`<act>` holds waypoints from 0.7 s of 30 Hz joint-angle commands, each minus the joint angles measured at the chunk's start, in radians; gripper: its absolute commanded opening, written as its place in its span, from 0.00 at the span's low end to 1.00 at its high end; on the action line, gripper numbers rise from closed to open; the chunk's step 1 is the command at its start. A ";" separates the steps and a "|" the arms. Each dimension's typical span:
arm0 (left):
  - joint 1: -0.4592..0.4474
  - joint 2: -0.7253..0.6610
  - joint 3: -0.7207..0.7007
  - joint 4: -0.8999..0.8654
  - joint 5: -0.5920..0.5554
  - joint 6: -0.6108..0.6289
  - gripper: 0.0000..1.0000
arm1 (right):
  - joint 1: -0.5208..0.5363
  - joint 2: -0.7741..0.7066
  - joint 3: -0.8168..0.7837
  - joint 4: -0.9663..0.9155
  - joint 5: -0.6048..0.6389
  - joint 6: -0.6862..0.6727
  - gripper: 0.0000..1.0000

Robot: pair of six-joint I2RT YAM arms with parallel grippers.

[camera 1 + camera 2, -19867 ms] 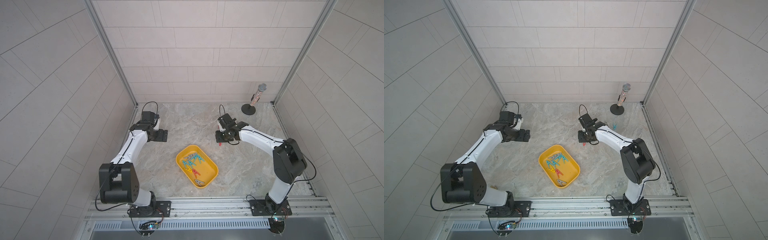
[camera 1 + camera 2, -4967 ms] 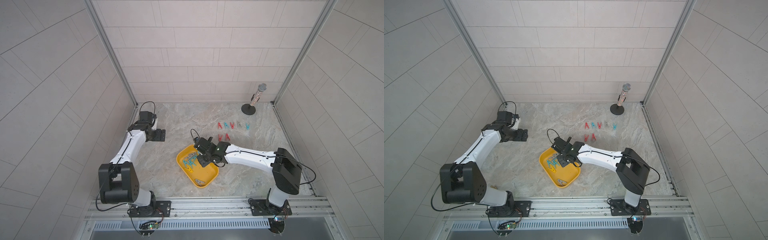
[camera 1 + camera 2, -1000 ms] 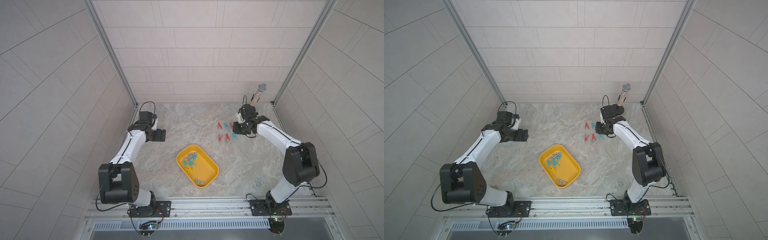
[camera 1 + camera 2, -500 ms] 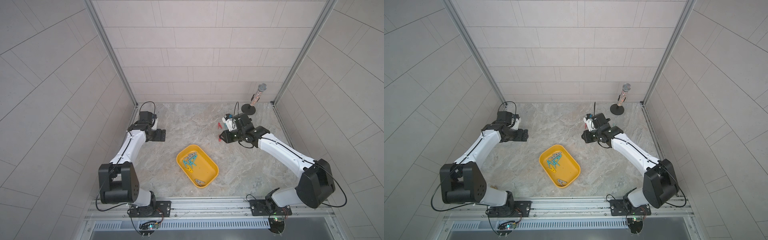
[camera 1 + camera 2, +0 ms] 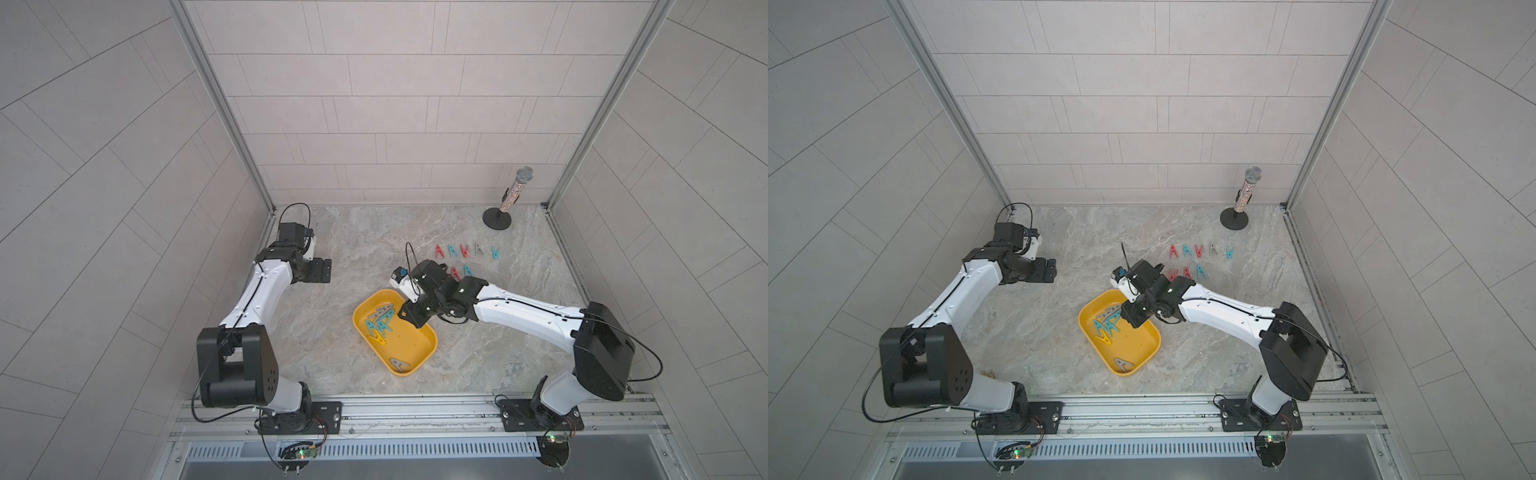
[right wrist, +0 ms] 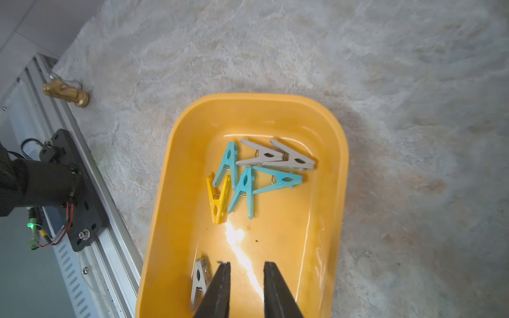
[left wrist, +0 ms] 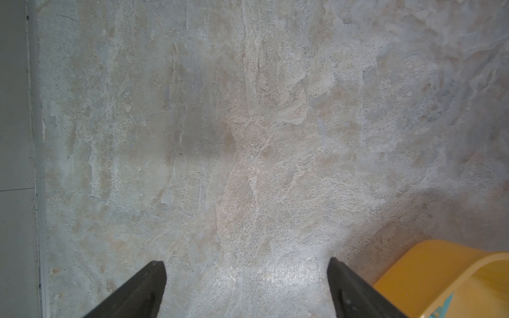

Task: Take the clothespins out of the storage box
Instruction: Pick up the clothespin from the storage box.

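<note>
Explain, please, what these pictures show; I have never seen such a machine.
This is a robot with a left arm and a right arm, both white, on a stone-patterned table. Two pictures look down from overhead and are almost equal; two come from cameras on the wrists. Each arm ends in a two-fingered end effector. The left end effector is wide open above bare table. The right end effector hovers, slightly open and empty, over a yellow box with seven clothespins inside. More clothespins lie in rows on the table. A microphone stands in the far corner. Nothing is held.
</note>
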 commanded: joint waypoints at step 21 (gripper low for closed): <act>0.007 -0.003 0.000 -0.017 0.006 0.007 0.99 | 0.077 0.307 0.164 -0.049 0.086 -0.015 0.22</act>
